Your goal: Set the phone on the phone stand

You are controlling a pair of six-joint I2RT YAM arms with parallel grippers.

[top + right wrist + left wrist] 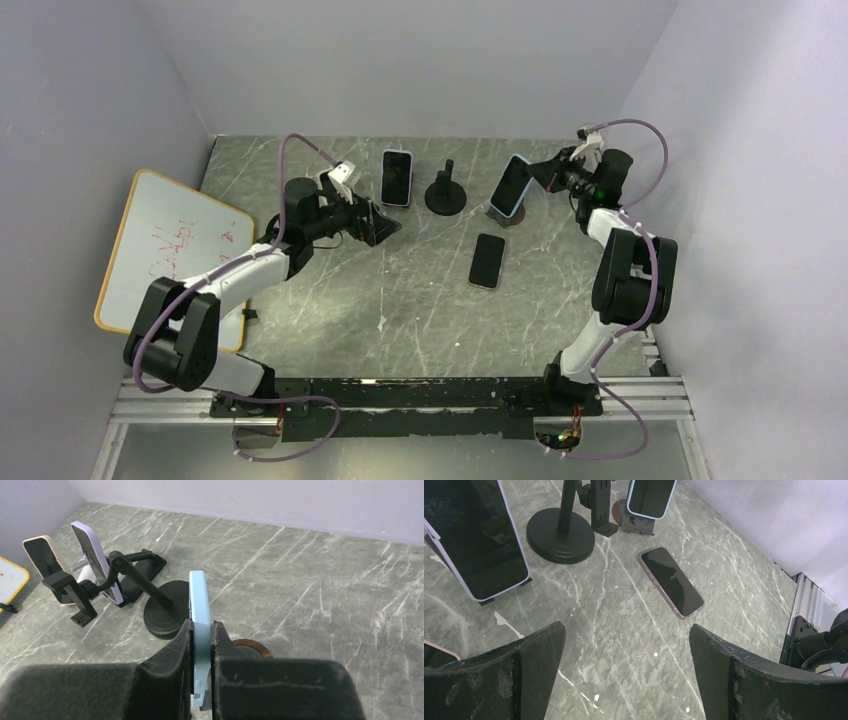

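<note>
holding, top view: the right gripper [540, 178] is clamped on the light blue phone [512, 186], which leans tilted over the phone stand [497, 212] at the far right of the table [400, 330].
other things, top view: a dark phone [487, 260] lies flat near the middle. a propped phone [396, 177] stands just beside a black round stand [445, 193].
left gripper, top view: the left gripper [385, 228] hovers well above the table near the propped phone and carries nothing.
claw, left wrist view: its fingers [509, 680] stand wide apart over bare table.
task phone, left wrist view: the light blue phone's lower edge meets the stand's grey cradle above a brown base [620, 510]. i cannot tell whether it is fully seated.
claw, right wrist view: the pads [175, 650] squeeze front and back of the light blue phone near its upper end, and the phone shows edge-on.
handling, judged: it is likely stiff and slim with moderate weight. the glass face is probably slick and breakable, and the case should give better friction.
where to hold, judged: across the two faces near the top, leaving the bottom edge free for the cradle.
</note>
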